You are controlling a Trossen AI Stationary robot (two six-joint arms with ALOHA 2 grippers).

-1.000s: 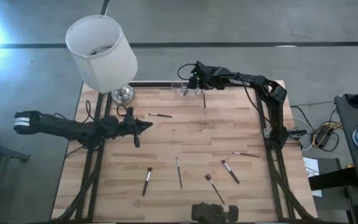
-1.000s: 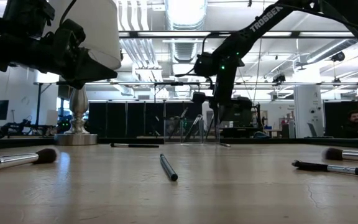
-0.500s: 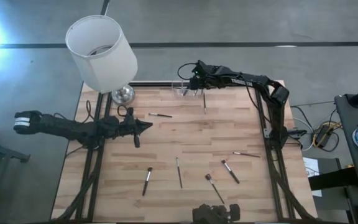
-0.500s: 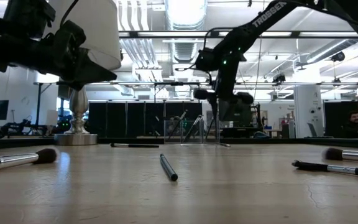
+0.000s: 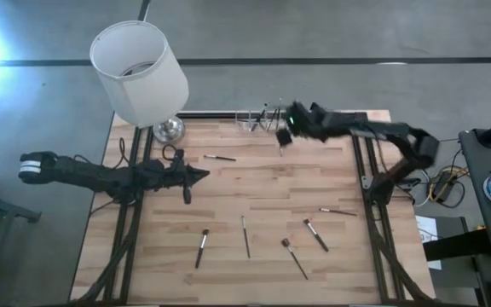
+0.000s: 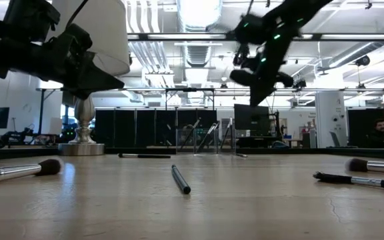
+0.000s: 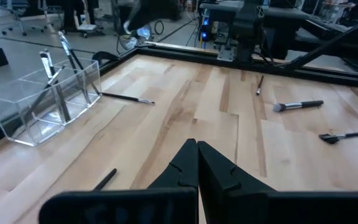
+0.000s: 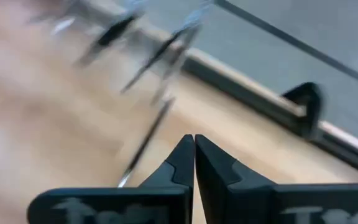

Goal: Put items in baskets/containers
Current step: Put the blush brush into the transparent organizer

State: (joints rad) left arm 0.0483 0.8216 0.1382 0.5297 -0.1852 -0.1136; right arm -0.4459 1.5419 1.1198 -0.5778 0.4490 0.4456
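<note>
The clear plastic holder (image 5: 257,119) stands at the table's far edge with several makeup brushes leaning in its compartments; it also shows in the left wrist view (image 7: 48,102). One brush (image 7: 127,98) lies on the table beside it. Several more brushes lie loose: one (image 5: 220,158) at mid-table, others (image 5: 202,247) (image 5: 245,236) (image 5: 316,234) nearer the front. My right gripper (image 5: 283,135) is shut and empty, in the air just right of the holder (image 8: 194,144). My left gripper (image 5: 205,172) is shut and empty, above the table's left middle (image 7: 197,152).
A white lamp (image 5: 139,72) with a silver base (image 5: 169,130) stands at the far left corner. A thin brush (image 5: 337,211) lies near the right edge, another (image 5: 295,258) near the front edge. A black rail runs along the far edge.
My right gripper has drawn back from above the holder toward the table's right edge, risen and tipped, with its arm folding back toward the right. The holder and the loose brushes lie as before.
</note>
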